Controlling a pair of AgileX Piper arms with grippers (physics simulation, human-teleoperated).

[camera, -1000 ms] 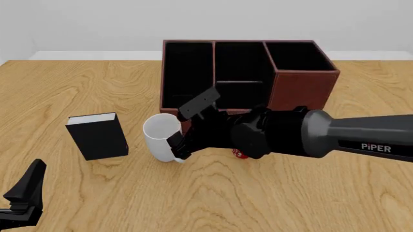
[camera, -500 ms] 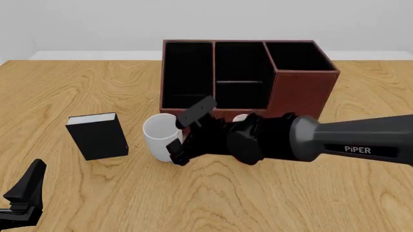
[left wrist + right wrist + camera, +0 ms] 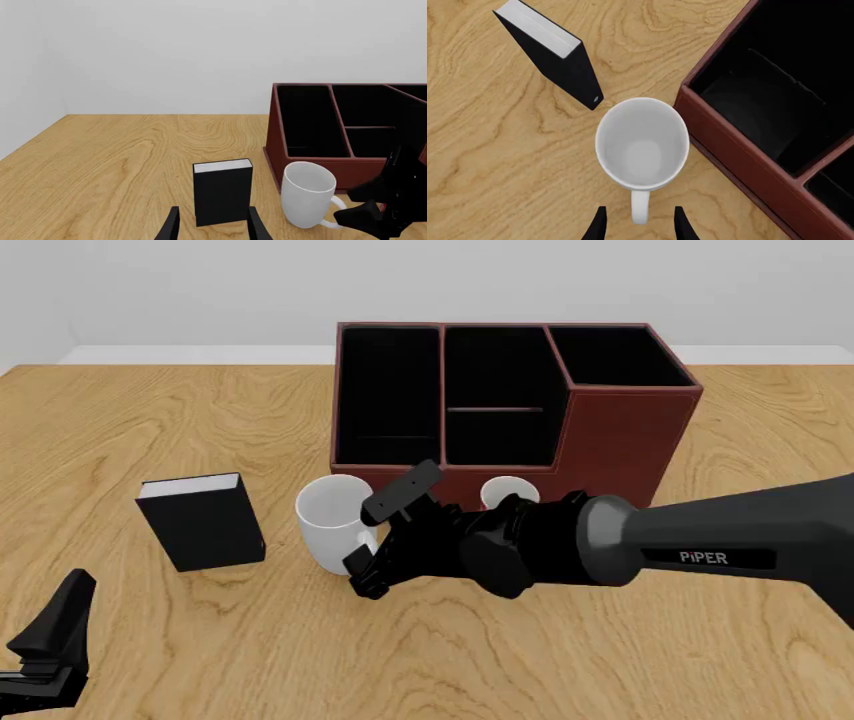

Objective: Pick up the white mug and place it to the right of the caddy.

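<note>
The white mug point(image 3: 331, 521) stands upright on the table just in front of the caddy's point(image 3: 627, 430) left end, with its handle towards the arms. My right gripper point(image 3: 382, 532) is open at the mug's near side. In the right wrist view its fingertips point(image 3: 599, 226) stand on either side of the handle point(image 3: 640, 206) without touching it, with the mug point(image 3: 642, 142) and the caddy point(image 3: 740, 150) beyond. My left gripper point(image 3: 54, 640) is open and empty at the table's near left. Its view shows the mug point(image 3: 307, 197) and the caddy point(image 3: 320, 125).
A small black book point(image 3: 203, 522) stands upright to the left of the mug, also in the left wrist view point(image 3: 223, 192) and the right wrist view point(image 3: 554, 57). The rim of a second mug point(image 3: 507, 492) shows behind my right arm, in front of the caddy.
My right gripper has moved down and towards the near side, so its fingers now flank the mug's handle. The second mug's rim has come into view. The left arm has not moved.
</note>
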